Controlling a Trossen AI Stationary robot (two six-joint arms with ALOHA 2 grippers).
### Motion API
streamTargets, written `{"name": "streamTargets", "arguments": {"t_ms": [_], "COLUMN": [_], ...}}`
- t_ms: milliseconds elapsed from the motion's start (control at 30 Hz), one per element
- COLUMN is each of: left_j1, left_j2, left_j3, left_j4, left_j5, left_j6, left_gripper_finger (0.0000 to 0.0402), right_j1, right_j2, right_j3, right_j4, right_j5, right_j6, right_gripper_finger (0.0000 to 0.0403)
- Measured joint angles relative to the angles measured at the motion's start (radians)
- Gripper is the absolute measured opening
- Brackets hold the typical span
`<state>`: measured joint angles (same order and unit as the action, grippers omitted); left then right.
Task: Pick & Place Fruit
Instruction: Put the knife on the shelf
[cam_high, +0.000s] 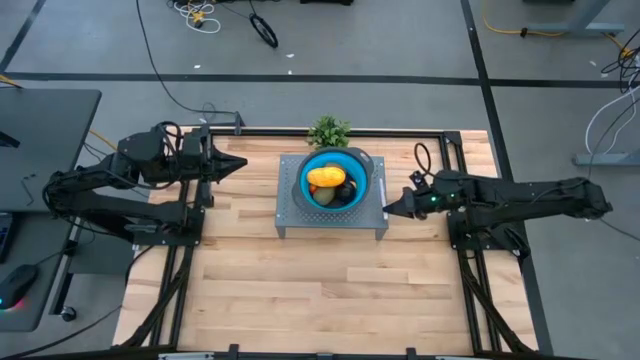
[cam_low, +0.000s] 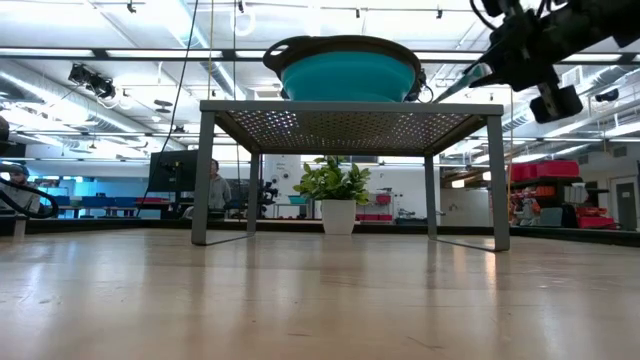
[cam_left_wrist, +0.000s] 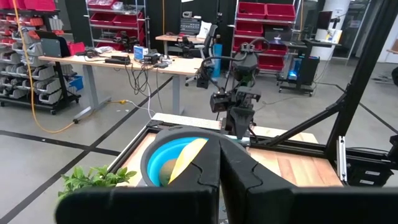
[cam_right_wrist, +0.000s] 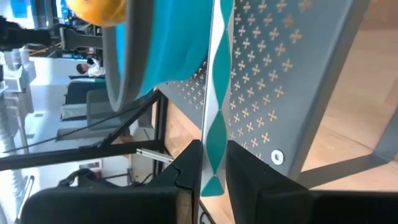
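Fruit (cam_high: 330, 186) sits piled in the blue bowl (cam_high: 352, 162) on the metal rack (cam_high: 290, 215), none visible on the table around the rack, so placing looks largely done. Right gripper (cam_high: 388, 209) at the rack's right edge, clamped on the knife (cam_right_wrist: 217, 106). Left gripper (cam_high: 240, 164) idles left of the rack, fingers together, empty

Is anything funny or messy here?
A bit odd: the right gripper is pinching a knife at the edge of the metal stand, though the fruit sits neatly in the blue bowl. Nothing spilled.
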<state>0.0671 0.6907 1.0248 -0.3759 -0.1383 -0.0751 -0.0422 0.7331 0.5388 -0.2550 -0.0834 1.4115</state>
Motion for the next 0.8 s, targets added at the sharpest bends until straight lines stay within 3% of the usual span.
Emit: {"name": "streamTargets", "arguments": {"t_ms": [467, 800], "left_j1": [0.0, 0.0], "left_j2": [0.0, 0.0], "left_j3": [0.0, 0.0], "left_j4": [0.0, 0.0], "left_j5": [-0.001, -0.001], "left_j6": [0.0, 0.0], "left_gripper_finger": [0.0004, 0.0004], "right_j1": [0.0, 0.0], "right_j2": [0.052, 0.052], "right_j3": [0.0, 0.034], "right_j4": [0.072, 0.03], "right_j5": [-0.005, -0.024], "right_j6": [0.036, 0.091], "right_gripper_finger": [0.0059, 0.0059]}}
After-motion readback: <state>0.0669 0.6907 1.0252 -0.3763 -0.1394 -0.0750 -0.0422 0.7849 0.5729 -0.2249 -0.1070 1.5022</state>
